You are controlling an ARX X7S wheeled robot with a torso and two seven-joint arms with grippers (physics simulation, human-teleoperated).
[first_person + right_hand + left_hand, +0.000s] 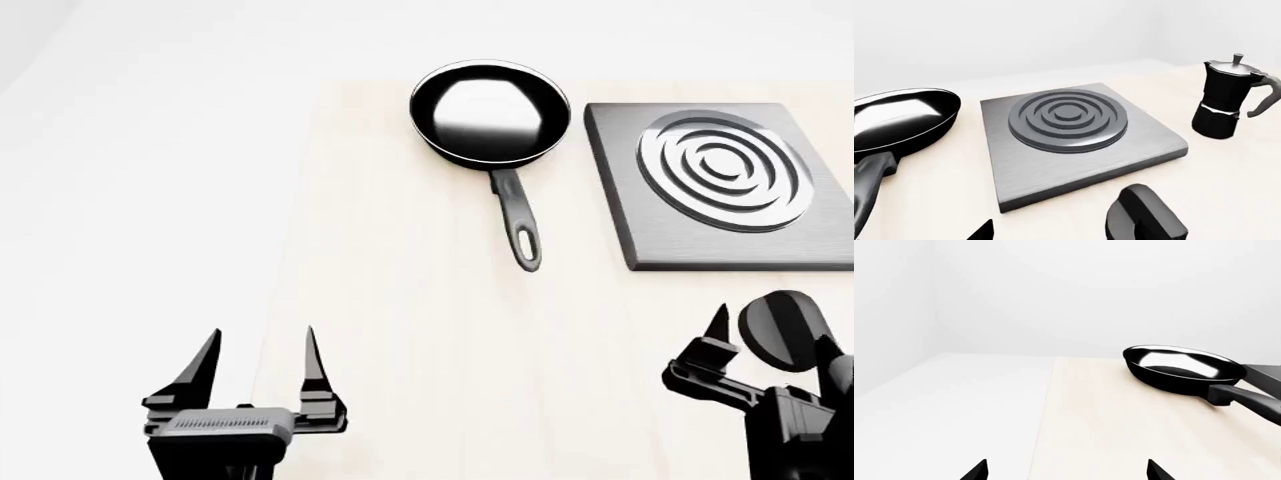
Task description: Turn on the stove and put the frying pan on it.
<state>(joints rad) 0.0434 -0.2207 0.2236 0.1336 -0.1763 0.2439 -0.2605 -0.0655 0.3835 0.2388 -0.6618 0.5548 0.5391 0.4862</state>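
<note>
The frying pan [489, 110] sits on the pale wooden table, its long handle [521, 225] pointing toward me. It also shows in the left wrist view [1184, 367] and the right wrist view [901, 120]. The stove [721, 185] lies flat just right of the pan, with nothing on its ring burner [1067, 120]. Its black round knob [781, 328] lies on the table in front of it. My right gripper [767, 345] is open at the knob [1141, 217], which hides one finger; I cannot tell if they touch. My left gripper [262, 335] is open and empty, far short of the pan.
A black and silver moka pot [1224, 100] stands to the right of the stove. The table's left edge [300, 200] runs beside my left gripper, with white floor beyond it.
</note>
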